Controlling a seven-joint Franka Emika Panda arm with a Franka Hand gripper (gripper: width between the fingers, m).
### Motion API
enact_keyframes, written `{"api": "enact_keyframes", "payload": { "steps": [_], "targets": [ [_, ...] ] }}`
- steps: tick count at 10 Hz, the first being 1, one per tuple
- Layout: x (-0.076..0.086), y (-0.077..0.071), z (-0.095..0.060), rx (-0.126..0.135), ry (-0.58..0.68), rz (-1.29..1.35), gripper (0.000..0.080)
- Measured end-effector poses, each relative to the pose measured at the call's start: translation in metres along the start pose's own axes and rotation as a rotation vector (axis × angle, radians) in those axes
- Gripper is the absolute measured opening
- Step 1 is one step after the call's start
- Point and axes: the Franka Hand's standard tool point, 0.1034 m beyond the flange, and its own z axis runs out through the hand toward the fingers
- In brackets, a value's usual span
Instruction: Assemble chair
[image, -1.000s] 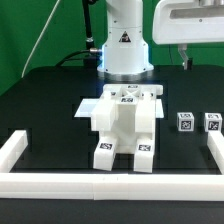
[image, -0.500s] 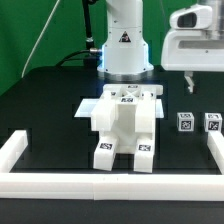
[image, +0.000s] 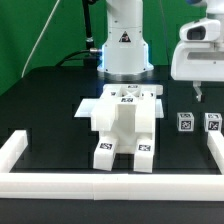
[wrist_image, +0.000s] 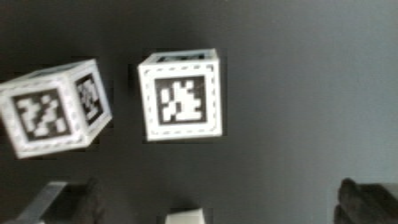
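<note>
The partly built chair (image: 125, 120), a chunky white body with tagged feet, stands mid-table on a flat white plate. Two small white tagged blocks (image: 184, 123) (image: 213, 122) sit apart from it at the exterior view's right. My gripper (image: 198, 93) hangs above these blocks without touching them. In the wrist view both blocks show, one (wrist_image: 180, 95) nearer the middle and the other (wrist_image: 54, 108) beside it. My gripper (wrist_image: 214, 205) is open, its dark fingertips (wrist_image: 63, 200) far apart at the frame's edge with nothing between them.
Low white border bars run along the exterior view's left (image: 18, 150), front (image: 110, 184) and right (image: 217, 155). The robot's base (image: 125, 45) stands behind the chair. The tabletop is black. A small white patch (wrist_image: 187, 216) shows between the fingers, unclear what.
The gripper has come down and shifted toward the exterior view's right, ending above the two small blocks. It stayed open. The chair and blocks have not moved.
</note>
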Motion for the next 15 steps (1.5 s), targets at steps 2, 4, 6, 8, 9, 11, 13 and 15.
{"api": "enact_keyframes", "payload": {
  "steps": [2, 4, 6, 8, 9, 11, 13, 15],
  "targets": [
    [-0.006, -0.003, 0.015, -0.007, 0.001, -0.009, 0.0649],
    [-0.010, 0.001, 0.028, -0.018, -0.005, -0.012, 0.0649],
    [-0.013, 0.003, 0.037, -0.024, -0.008, -0.014, 0.0649],
    [-0.013, 0.003, 0.039, -0.026, -0.011, -0.016, 0.0539],
    [-0.013, 0.003, 0.040, -0.027, -0.011, -0.016, 0.0391],
    [-0.013, 0.003, 0.040, -0.027, -0.011, -0.016, 0.0281],
    [-0.013, 0.003, 0.040, -0.027, -0.011, -0.016, 0.0281],
    [-0.013, 0.003, 0.040, -0.027, -0.011, -0.016, 0.0281]
  ]
}}
